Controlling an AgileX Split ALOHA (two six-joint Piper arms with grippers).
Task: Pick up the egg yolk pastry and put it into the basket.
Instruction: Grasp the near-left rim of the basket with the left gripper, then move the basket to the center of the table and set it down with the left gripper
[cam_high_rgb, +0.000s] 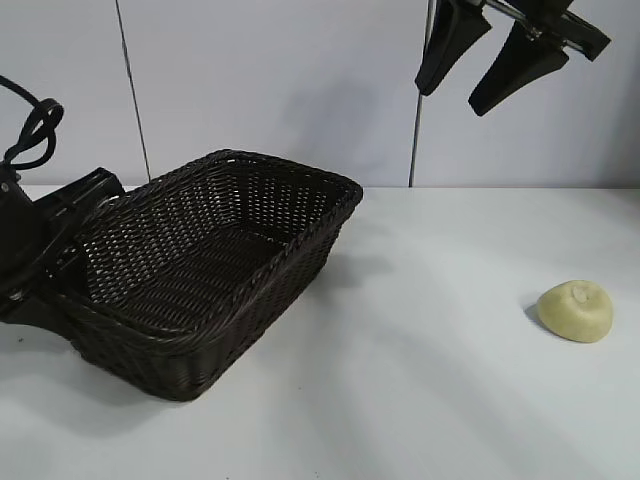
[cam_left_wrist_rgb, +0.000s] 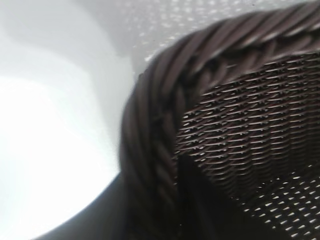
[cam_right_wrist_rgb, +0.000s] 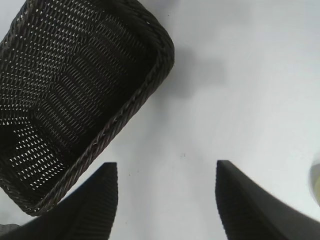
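Pastry work has not begun: the egg yolk pastry (cam_high_rgb: 576, 311) sits on the counter (cam_high_rgb: 430, 380) at four o'clock from the empty basket (cam_high_rgb: 250, 165). Right end effector (cam_high_rgb: 478, 68) hangs apart overhead, grasping nothing; left end effector (cam_high_rgb: 55, 265) is at the basket's nine o'clock rim, gripping it.

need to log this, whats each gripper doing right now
left gripper: at the basket rim at its left end; gripping it.
right gripper: open, empty, raised above the table.
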